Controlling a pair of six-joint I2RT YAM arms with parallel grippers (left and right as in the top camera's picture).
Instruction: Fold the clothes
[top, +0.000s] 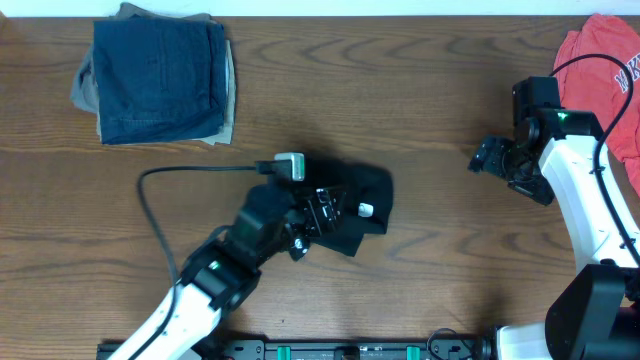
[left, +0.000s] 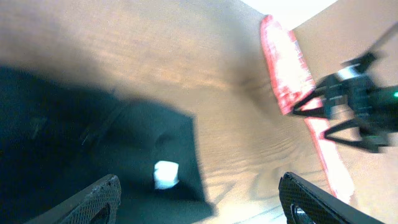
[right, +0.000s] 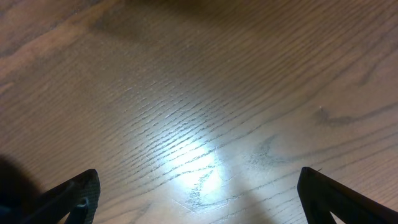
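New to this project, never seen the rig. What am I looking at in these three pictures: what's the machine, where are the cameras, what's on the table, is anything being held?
Two robot arms work at a wooden table. One picture looks down from above; the other two come from cameras on each wrist, so the dark wedges at their bottom edges are that arm's own fingers.

On the table: a black garment bunched near the middle, a folded denim and tan pile at the upper left, and a red shirt at the far right edge.

The left gripper hangs over the black garment with its jaws open; its wrist view shows the dark cloth and a small white mark below. The right gripper is open over bare wood. Neither holds anything.
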